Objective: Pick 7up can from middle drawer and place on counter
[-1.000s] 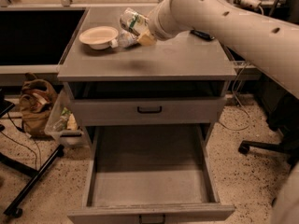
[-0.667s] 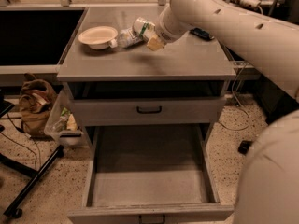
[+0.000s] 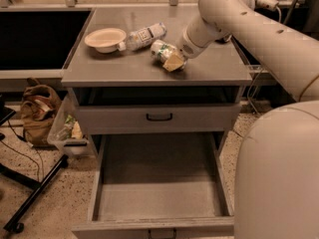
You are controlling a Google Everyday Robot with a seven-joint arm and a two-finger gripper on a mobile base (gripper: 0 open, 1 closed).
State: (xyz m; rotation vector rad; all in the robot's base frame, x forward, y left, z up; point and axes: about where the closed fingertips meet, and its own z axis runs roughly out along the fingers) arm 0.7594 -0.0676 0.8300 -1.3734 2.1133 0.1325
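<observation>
The white-and-green 7up can point(image 3: 162, 50) is tilted at the grey counter point(image 3: 109, 68), near its middle, held in my gripper point(image 3: 172, 59). The gripper's tan fingers point(image 3: 174, 62) are closed around the can's lower right side. I cannot tell whether the can touches the counter. The middle drawer point(image 3: 157, 195) is pulled fully open below, with a bare grey floor. My white arm reaches in from the upper right.
A shallow white bowl point(image 3: 105, 38) and a clear plastic bottle point(image 3: 142, 35) lying on its side sit on the counter's back left. The upper drawer with the black handle point(image 3: 159, 117) is shut. A brown bag point(image 3: 39, 111) and a clear bin point(image 3: 66, 131) stand on the floor at left.
The gripper has carried the can down and toward the counter's front middle, away from the bottle and bowl.
</observation>
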